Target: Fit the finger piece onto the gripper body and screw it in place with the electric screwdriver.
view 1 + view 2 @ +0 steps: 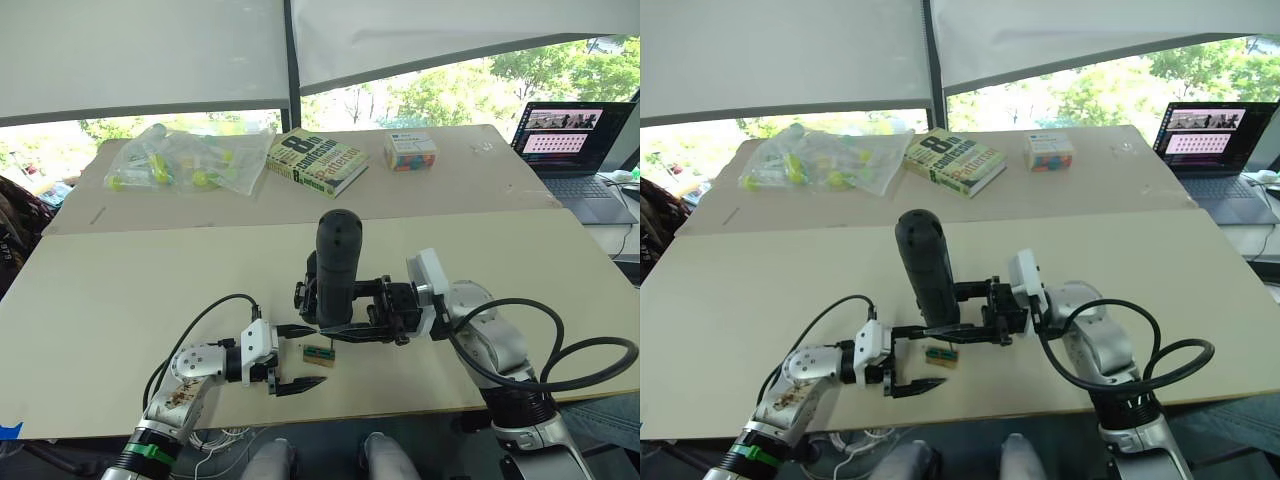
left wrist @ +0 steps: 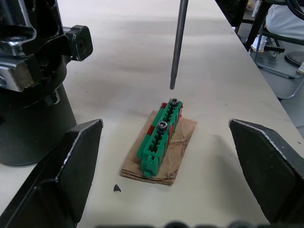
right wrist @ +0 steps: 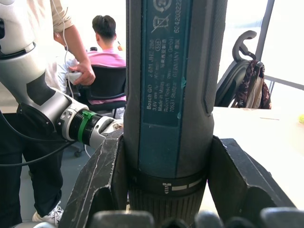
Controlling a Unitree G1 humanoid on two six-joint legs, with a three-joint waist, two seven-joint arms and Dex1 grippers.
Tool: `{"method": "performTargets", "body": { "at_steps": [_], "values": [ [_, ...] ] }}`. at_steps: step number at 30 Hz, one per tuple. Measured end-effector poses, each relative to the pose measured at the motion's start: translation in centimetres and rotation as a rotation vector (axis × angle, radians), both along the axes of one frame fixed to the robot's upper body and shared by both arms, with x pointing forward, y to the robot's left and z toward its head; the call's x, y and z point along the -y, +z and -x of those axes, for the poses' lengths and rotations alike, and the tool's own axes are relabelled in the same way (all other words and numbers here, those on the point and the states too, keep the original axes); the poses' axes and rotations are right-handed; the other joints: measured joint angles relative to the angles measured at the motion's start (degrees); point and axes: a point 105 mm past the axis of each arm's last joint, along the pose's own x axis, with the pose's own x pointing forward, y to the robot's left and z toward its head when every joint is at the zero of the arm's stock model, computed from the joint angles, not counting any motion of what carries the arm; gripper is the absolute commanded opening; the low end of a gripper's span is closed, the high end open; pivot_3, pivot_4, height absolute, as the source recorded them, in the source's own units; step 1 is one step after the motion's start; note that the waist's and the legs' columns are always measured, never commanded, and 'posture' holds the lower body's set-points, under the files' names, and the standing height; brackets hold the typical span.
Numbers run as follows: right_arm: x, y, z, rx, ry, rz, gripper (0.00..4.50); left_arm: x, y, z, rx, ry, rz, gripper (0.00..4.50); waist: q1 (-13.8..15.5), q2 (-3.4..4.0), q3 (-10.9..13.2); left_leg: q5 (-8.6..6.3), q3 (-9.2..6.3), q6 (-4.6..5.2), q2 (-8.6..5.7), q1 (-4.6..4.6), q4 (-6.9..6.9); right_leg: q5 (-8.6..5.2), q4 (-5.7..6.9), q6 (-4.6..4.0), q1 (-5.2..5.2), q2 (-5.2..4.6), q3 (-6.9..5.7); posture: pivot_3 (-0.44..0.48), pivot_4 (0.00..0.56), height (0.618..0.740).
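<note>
Thick black pen-shaped electric screwdriver (image 1: 337, 265) is pinched upright by the right pincer (image 1: 352, 322).
Left pincer (image 1: 297, 358) is spread around a tan-and-green block (image 2: 161, 140) on the desk (image 1: 120, 300).

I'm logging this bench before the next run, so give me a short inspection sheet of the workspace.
Surface: pale table, bare around the work.
Job's things: screwdriver upright in the right claw, bit hanging just above the green block with two screws on tan card.
Clutter: bag, book, small box, laptop.
Grippers: left claw open beside the block.
Cables: black loops along both arms.
Surroundings: windows, trees; people at chairs.
</note>
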Motion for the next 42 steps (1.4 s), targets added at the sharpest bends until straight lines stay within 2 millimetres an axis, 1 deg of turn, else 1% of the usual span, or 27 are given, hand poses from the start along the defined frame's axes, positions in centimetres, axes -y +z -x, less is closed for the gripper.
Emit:
{"method": "performTargets", "body": {
  "at_steps": [22,42],
  "values": [
    [-0.33,-0.74,0.03,-0.004,0.005,0.040,1.92,0.02,0.01,-0.03,-0.012,0.003,0.002,4.50,-0.01,0.00,0.00,0.00,0.00,0.00,0.00,0.00,0.00,0.00,0.00,0.00,0.00,0.00,0.00,0.000,0.150,0.737],
    [-0.36,-0.74,0.06,-0.003,0.008,0.039,1.92,0.09,-0.01,0.00,-0.017,0.007,0.002,4.50,-0.02,0.00,0.00,0.00,0.00,0.00,0.00,0.01,0.00,0.00,0.00,0.00,0.00,0.00,0.00,0.000,0.150,0.737]
  ]
}}
